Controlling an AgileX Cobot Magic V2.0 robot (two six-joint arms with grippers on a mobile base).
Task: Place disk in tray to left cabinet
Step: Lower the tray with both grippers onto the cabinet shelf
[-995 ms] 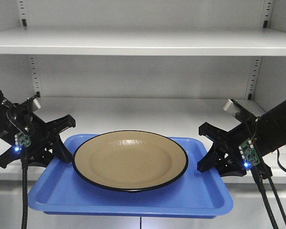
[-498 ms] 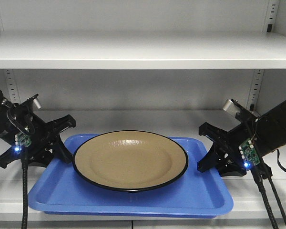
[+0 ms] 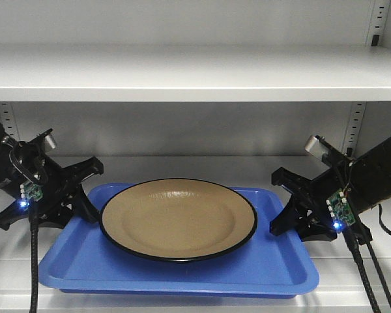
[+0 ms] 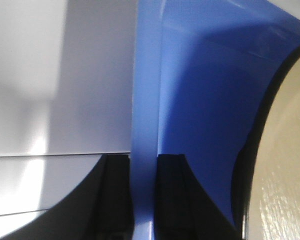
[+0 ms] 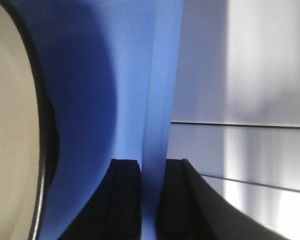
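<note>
The tan disk [image 3: 178, 218] with a thin black rim lies in the blue tray [image 3: 176, 277]. My left gripper [image 3: 86, 195] is shut on the tray's left rim. My right gripper [image 3: 281, 199] is shut on its right rim. Both hold the tray level over the white left cabinet's lower shelf [image 3: 195, 164]. In the left wrist view my black fingers [image 4: 171, 195] pinch the blue rim [image 4: 145, 125], with the disk [image 4: 285, 165] at the right. In the right wrist view my fingers [image 5: 124, 195] pinch the rim [image 5: 157, 110], with the disk [image 5: 10, 125] at the left.
A wide white upper shelf [image 3: 195, 72] spans the cabinet above the tray. Perforated metal strips [image 3: 356, 127] run up the back corners. Black cables [image 3: 32, 267] hang from both wrists.
The view has risen: the upper shelf sits lower in the frame and the lower shelf's front edge has dropped toward the bottom. The tray, disk and grippers keep their places in the frame.
</note>
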